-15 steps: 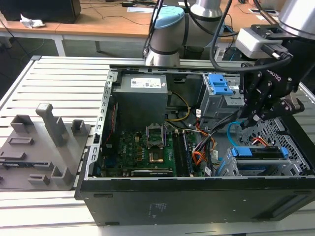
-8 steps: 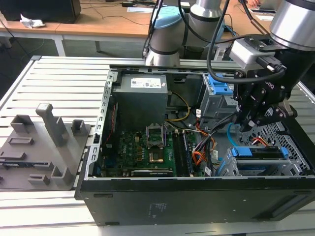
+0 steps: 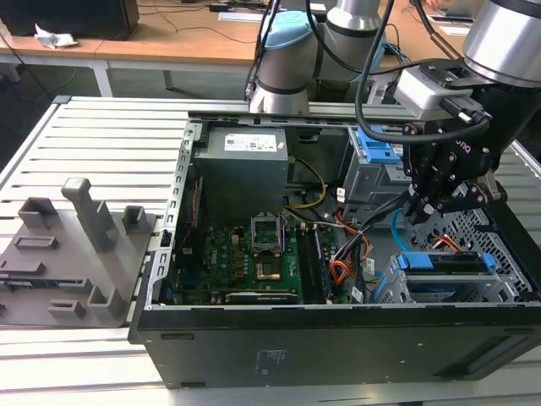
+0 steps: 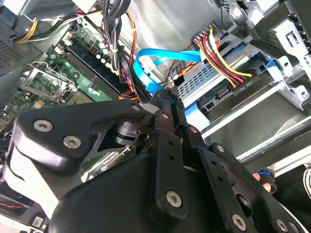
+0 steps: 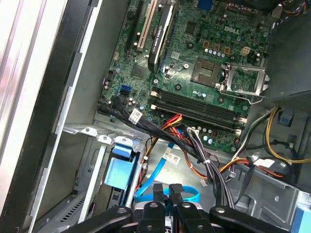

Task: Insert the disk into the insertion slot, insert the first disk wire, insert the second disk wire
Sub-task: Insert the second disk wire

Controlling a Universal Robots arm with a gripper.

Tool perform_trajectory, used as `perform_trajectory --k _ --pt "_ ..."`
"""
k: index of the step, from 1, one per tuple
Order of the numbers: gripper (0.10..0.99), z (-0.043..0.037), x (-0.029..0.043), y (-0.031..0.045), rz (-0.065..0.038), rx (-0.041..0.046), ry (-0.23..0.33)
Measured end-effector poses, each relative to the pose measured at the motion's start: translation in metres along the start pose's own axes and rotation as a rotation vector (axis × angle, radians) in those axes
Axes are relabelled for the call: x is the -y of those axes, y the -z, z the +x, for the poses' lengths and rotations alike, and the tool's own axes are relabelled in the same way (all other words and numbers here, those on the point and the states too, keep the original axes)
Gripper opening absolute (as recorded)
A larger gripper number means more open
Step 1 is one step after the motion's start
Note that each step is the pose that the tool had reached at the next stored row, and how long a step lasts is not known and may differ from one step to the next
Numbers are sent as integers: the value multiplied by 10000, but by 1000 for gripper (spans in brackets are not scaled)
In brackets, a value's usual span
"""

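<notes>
At right of centre in the exterior view, the gripper [image 3: 420,211] is hanging inside the open computer case [image 3: 338,338], its jaws pinching the second disk wire [image 4: 155,65], looping light blue. Below it, toward the lower right, the disk [image 3: 448,264] is already sitting in the insertion slot [image 3: 499,292], with the first disk wire [image 4: 221,60] plugged into it

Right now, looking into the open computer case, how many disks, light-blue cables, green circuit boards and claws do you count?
Disk: 1
Light-blue cable: 1
Green circuit board: 1
Claw: 1
Total: 4
</notes>
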State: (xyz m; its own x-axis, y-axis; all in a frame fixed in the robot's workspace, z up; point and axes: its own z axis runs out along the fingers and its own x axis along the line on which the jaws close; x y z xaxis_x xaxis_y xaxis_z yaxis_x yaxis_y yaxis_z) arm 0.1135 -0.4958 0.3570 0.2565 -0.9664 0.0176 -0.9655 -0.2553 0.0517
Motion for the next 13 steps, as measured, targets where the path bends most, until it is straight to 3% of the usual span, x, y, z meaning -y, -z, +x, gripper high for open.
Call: perform_trajectory --k 4,9,11,13 --pt "165 19 -6 -1 0 0 0" --pt "165 344 -79 -23 -3 -3 2" --pt "165 439 -10 -49 -21 4 1" --pt "165 465 73 -89 -30 5 0"
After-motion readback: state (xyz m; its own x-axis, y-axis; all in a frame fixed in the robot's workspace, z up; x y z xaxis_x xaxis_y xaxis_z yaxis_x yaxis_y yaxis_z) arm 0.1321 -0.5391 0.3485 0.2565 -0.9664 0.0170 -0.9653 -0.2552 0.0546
